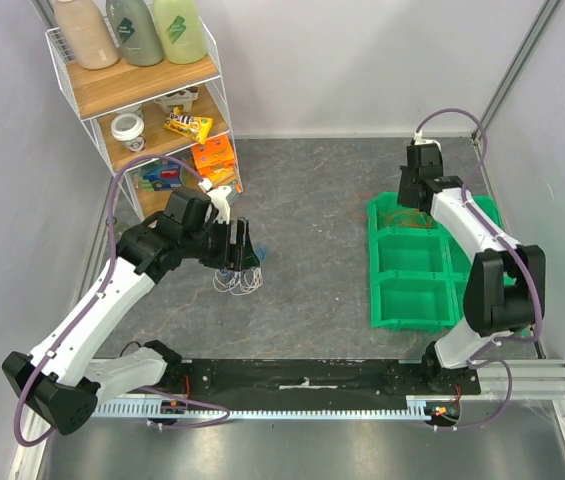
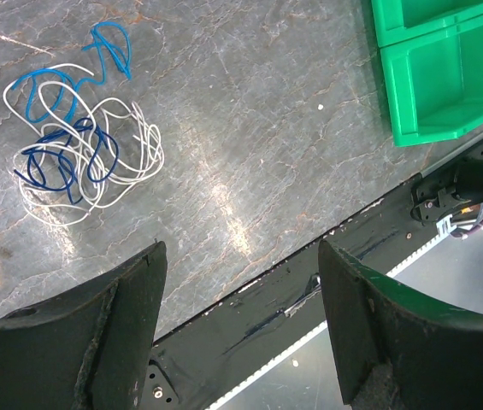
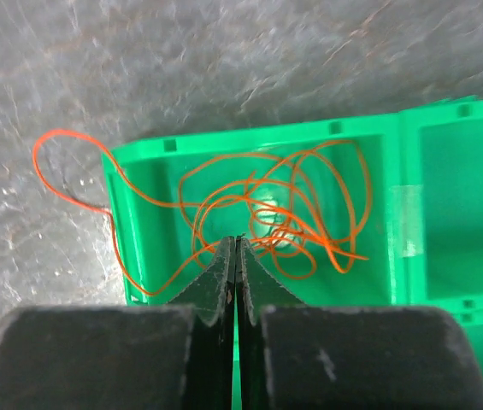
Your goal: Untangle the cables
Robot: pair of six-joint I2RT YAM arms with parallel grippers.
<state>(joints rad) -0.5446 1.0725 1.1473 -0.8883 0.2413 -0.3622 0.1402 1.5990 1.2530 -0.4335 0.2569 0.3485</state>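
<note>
Our left arm [image 1: 112, 290] stretches from its base forward and inward, with the wrist bent so the left gripper [image 1: 239, 247] points downward. Its jaws stand wide apart, and both fingers [image 2: 117, 333] show in the wrist view. Our right arm [image 1: 482, 235] folds sharply at the elbow and reaches forward. The right gripper [image 3: 237, 241] is aimed down, jaws pressed flat together.

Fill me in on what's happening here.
Two robot arms are untangling thin cables. The orange wire lies in the green bin, in its end compartment, one loop hanging out over the wall, with the right gripper shut over it. The white and blue wires lie tangled on the table by the open left gripper.
</note>
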